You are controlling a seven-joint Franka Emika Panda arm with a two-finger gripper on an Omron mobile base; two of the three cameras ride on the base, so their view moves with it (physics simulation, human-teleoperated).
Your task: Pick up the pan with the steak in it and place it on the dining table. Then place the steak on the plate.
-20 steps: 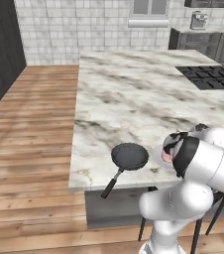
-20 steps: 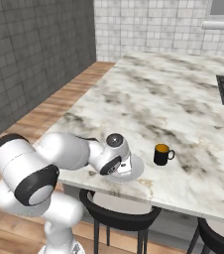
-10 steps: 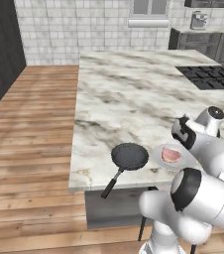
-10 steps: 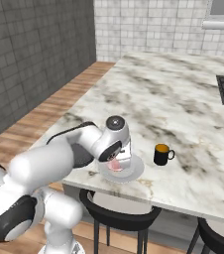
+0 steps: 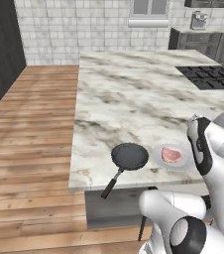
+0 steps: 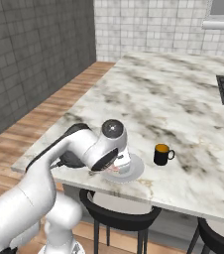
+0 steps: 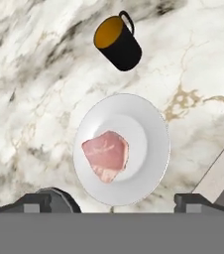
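marble dining table (image 5: 129, 94), tiled wall (image 5: 74, 30), wooden floor (image 5: 29, 124)

Steak (image 7: 105, 155) flat on plate (image 7: 151, 144); empty pan (image 5: 129, 156) beside.

Steak (image 7: 105, 155) pink-red, pale edge. Plate (image 7: 153, 134) light grey, near white under my hand camera. Pan (image 5: 129, 156) black. Mug (image 7: 118, 43) black, orange inside. Dining table (image 5: 129, 104) white marble, grey veins, ochre streaks. My fingertips (image 7: 32, 202) dark.
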